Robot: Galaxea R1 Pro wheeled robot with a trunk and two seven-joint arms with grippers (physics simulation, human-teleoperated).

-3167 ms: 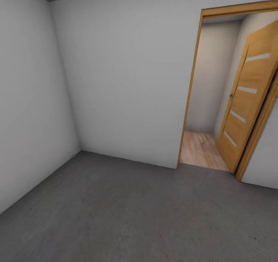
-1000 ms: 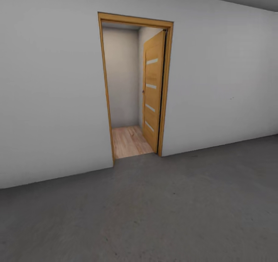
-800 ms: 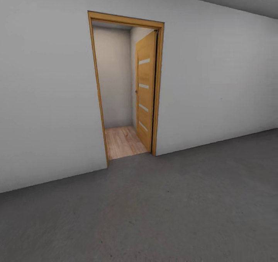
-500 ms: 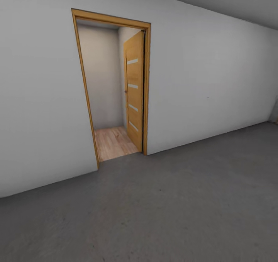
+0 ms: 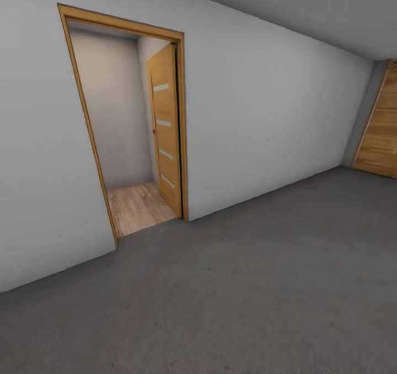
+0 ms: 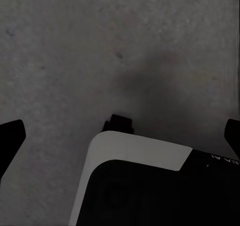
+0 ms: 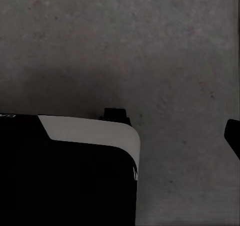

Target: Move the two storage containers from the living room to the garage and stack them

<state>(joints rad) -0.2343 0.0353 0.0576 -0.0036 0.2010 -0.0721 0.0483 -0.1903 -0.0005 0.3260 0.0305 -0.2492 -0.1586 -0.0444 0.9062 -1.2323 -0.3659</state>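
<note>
Robot faces an open doorway (image 5: 129,126) in the garage (no containers in sight).
Dark grey floor (image 5: 248,286) spreads near; wooden plank doors (image 5: 381,131) stand far right. Left gripper (image 6: 120,136) open, empty; right gripper's jaws: cannot tell.

Plank doors (image 5: 381,134) cut off at picture's edge

Open wood door (image 5: 165,129) w/ frosted slats in doorway; light plank flooring (image 5: 138,209) beyond.
</note>
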